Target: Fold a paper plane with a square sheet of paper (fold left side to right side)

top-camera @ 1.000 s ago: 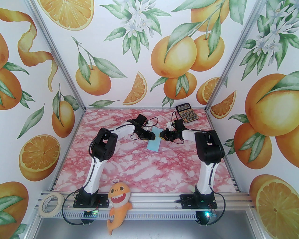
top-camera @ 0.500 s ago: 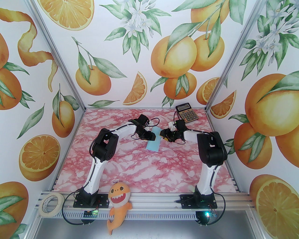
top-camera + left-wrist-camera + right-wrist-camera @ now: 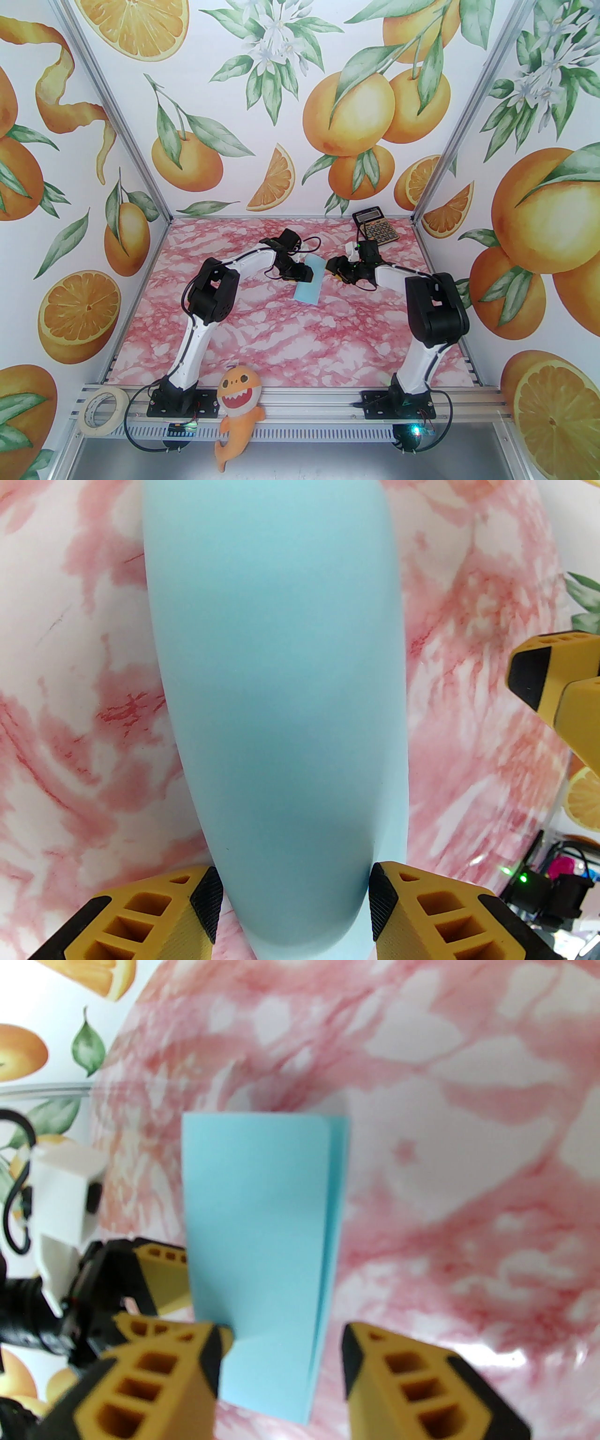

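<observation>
Pale blue paper: square sheet of paper (image 3: 309,283) lies flat mid-table, already doubled into narrow strip, loose layered edges along one long side.
- Handling: expect thin, light, limp stock. Likely slides on glossy marbled table (image 3: 281,337). Creases for good; tears if you pinch hard.
- Hold: take loose edge or corner with shallow bite; pin far part first.
- Left gripper (image 3: 293,892): jaws apart, straddling strip, clamping nothing.
- Right gripper (image 3: 281,1349): jaws apart, strip end between fingers, unclamped.
- Calculator (image 3: 375,227): far right, well apart.

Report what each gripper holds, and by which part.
Nothing is gripped: left gripper and right gripper stand open at the folded paper, flat on the table.
</observation>
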{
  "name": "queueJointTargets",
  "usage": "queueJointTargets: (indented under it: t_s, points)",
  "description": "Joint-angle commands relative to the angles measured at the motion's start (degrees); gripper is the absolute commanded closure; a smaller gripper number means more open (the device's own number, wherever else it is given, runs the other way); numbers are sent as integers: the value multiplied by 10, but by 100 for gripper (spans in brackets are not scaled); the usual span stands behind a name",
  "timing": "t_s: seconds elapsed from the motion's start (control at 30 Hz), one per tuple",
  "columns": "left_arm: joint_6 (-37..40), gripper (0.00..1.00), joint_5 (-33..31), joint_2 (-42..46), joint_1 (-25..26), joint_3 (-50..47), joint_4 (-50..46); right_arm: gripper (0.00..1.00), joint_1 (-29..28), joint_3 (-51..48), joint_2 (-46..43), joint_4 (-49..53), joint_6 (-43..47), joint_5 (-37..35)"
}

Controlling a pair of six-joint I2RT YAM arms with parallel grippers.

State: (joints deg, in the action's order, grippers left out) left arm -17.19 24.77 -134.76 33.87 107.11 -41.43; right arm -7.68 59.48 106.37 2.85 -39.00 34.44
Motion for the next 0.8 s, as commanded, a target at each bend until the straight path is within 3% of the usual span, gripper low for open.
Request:
queueJointTargets:
  t_s: [0.0, 0.53, 0.77]
  points:
    - [3, 42, -29, -53, 18, 8, -1, 52, 4, -8, -27, -20, -15, -18]
    - [12, 41, -51, -82, 26, 43, -47, 53, 11, -23, -56, -27, -27, -30]
    - [28, 41, -55, -90, 26, 57, -70, 65, 11, -32, -52, -40, -37, -25]
